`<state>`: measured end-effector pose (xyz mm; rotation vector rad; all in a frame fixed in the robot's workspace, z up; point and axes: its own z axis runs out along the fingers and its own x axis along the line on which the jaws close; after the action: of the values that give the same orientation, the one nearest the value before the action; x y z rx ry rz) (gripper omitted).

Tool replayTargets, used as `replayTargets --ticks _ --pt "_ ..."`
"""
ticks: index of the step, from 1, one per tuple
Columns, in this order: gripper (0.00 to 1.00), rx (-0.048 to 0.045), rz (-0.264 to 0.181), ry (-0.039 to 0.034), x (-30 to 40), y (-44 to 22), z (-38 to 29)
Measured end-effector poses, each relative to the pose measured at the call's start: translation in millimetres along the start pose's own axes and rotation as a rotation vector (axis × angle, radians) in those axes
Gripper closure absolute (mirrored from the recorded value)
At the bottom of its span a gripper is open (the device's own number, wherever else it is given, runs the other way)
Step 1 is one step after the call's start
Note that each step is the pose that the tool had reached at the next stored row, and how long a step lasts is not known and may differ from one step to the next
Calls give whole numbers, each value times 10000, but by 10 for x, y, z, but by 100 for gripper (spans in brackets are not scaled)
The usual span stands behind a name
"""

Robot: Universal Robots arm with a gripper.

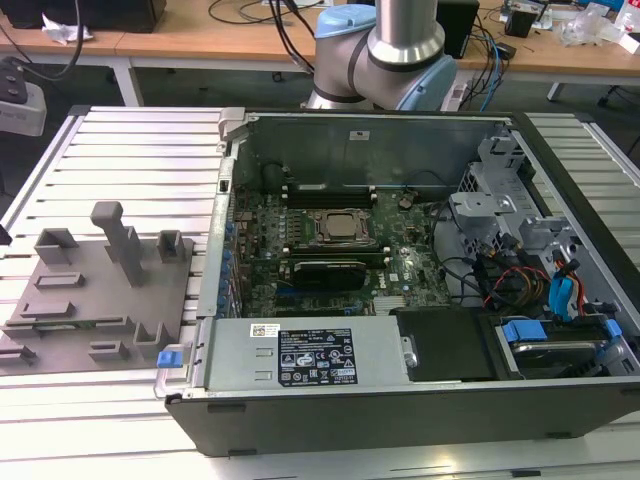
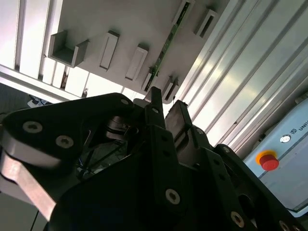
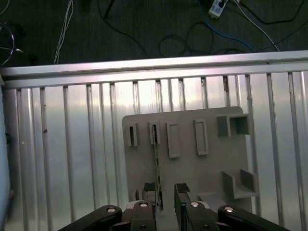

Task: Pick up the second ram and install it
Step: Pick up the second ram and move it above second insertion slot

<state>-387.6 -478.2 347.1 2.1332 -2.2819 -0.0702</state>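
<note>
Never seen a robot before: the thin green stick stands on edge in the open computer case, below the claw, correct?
The green stick stands on edge in a slot of the grey holder plate, not the computer case, below the claw; the first wrist view shows it.

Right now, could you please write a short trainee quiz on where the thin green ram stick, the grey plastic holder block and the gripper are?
1. In the exterior view, on which side of the open black computer case does the grey plastic holder block stand?
2. True or false: the thin green ram stick lies flat on the ribbed metal table.
3. In the first wrist view, the black gripper is: A) shut on the stick; B) open, over the holder block, at the stick's near end; C) inside the case.
Key: 1 the exterior view's left; 2 false, it stands on edge in the holder block; 3 B.
</note>
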Motion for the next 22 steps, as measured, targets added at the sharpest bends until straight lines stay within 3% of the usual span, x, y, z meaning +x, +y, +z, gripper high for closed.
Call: replayTargets --ticks 7,9,22 --pt "70 0 -6 0 1 -3 56" --pt "70 0 -20 0 3 -8 177" --pt "70 -1 -28 1 5 -13 289"
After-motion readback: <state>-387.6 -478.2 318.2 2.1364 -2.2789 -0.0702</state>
